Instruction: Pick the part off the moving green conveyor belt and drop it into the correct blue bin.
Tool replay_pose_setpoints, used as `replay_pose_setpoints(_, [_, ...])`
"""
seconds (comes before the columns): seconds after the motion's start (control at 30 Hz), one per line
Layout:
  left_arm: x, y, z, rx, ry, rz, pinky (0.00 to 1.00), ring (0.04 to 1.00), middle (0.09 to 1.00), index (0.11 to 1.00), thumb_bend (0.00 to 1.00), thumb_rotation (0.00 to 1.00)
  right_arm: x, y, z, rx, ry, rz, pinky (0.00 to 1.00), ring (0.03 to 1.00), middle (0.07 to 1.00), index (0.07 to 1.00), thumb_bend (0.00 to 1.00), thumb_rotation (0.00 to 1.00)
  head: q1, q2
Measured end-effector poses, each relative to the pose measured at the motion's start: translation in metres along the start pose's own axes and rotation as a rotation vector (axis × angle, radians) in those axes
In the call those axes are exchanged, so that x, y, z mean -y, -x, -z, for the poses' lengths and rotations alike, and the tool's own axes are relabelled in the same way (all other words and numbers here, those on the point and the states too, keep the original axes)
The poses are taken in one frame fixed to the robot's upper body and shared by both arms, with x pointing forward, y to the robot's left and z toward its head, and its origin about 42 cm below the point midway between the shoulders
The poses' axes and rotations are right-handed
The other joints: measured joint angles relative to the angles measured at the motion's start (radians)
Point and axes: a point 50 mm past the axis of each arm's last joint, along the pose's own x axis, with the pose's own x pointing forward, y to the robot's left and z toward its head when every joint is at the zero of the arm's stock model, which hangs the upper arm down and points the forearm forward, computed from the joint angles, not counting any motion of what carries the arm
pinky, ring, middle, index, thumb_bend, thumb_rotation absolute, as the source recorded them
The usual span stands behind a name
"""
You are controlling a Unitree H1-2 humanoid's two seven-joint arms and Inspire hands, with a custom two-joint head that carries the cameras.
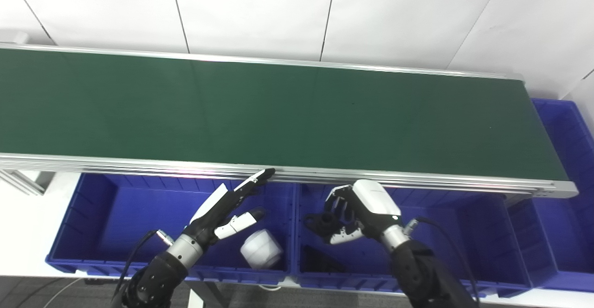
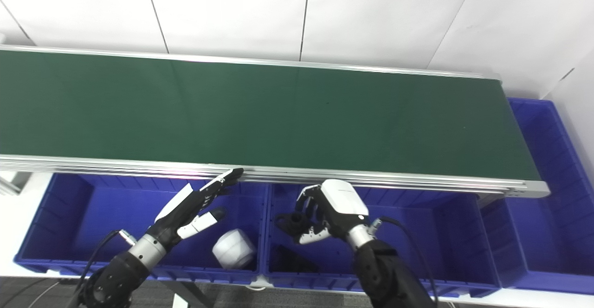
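Note:
The green conveyor belt runs across the view with nothing on it. My right hand is shut on a small black part and holds it over the middle blue bin, below the belt's front rail. My left hand is open and empty, fingers stretched out over the left blue bin, fingertips near the rail. The right hand also shows in the right eye view, as does the left hand.
A white round part lies in the left bin. A black flat part lies in the middle bin. A third blue bin stands at the belt's right end. A white wall is behind the belt.

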Motion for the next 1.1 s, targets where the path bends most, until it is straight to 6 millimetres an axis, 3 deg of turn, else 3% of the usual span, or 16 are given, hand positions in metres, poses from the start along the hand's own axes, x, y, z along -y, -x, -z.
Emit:
replay_pose_setpoints(0.07, [0.000, 0.002, 0.001, -0.004, 0.000, 0.000, 0.89, 0.952, 0.967, 0.952, 0.63, 0.97, -0.002, -0.002, 0.001, -0.005, 0.003, -0.007, 0.42, 0.513, 0.468, 0.531, 0.51, 0.00, 0.000, 0.000])
replay_pose_setpoints(0.1, [0.001, 0.003, 0.002, -0.006, 0.001, 0.001, 0.90, 0.951, 0.965, 0.951, 0.63, 0.97, -0.004, -0.002, 0.000, -0.005, 0.001, -0.012, 0.50, 0.601, 0.620, 0.512, 0.51, 0.09, 0.000, 0.000])
replay_pose_setpoints(0.13, [0.001, 0.004, 0.002, -0.008, 0.002, 0.001, 0.90, 0.951, 0.964, 0.951, 0.63, 0.97, -0.006, -0.001, -0.001, -0.003, 0.000, -0.015, 0.53, 0.631, 0.671, 0.505, 0.50, 0.11, -0.002, 0.000])
replay_pose_setpoints(0.17, [0.001, 0.004, 0.002, -0.009, 0.003, 0.001, 0.90, 0.952, 0.964, 0.952, 0.62, 0.97, -0.009, -0.001, -0.003, 0.000, -0.004, -0.018, 0.60, 0.727, 0.778, 0.709, 0.52, 0.14, -0.003, 0.000])
replay_pose_setpoints(0.23, [0.001, 0.004, 0.002, -0.007, 0.003, 0.000, 0.91, 0.956, 0.966, 0.954, 0.62, 0.97, -0.012, 0.002, -0.007, 0.007, -0.019, -0.008, 0.67, 0.787, 0.831, 0.800, 0.55, 0.21, -0.005, 0.000])
replay_pose_setpoints(0.43, [0.000, 0.005, -0.001, -0.002, -0.001, -0.003, 0.91, 0.960, 0.971, 0.956, 0.63, 0.96, -0.016, 0.024, -0.022, 0.022, -0.101, 0.085, 0.82, 0.917, 0.925, 0.901, 0.63, 0.37, -0.008, 0.002])
replay_pose_setpoints(0.67, [-0.001, 0.006, 0.001, -0.006, 0.003, 0.002, 0.89, 0.952, 0.969, 0.957, 0.64, 0.95, -0.019, 0.049, -0.047, 0.024, -0.276, 0.214, 0.77, 0.885, 0.941, 0.945, 0.64, 0.54, -0.018, -0.012])
replay_pose_setpoints(0.8, [-0.002, 0.008, 0.003, -0.010, 0.012, -0.002, 0.88, 0.945, 0.966, 0.955, 0.63, 0.95, -0.024, 0.062, -0.057, 0.010, -0.363, 0.278, 0.76, 0.874, 0.931, 0.944, 0.63, 0.57, -0.020, -0.026])
replay_pose_setpoints(1.1, [0.000, 0.011, 0.010, -0.006, 0.013, 0.001, 0.90, 0.952, 0.970, 0.961, 0.61, 0.96, -0.045, 0.064, -0.050, 0.047, -0.524, 0.317, 0.76, 0.843, 0.891, 0.904, 0.63, 0.62, -0.008, -0.054])
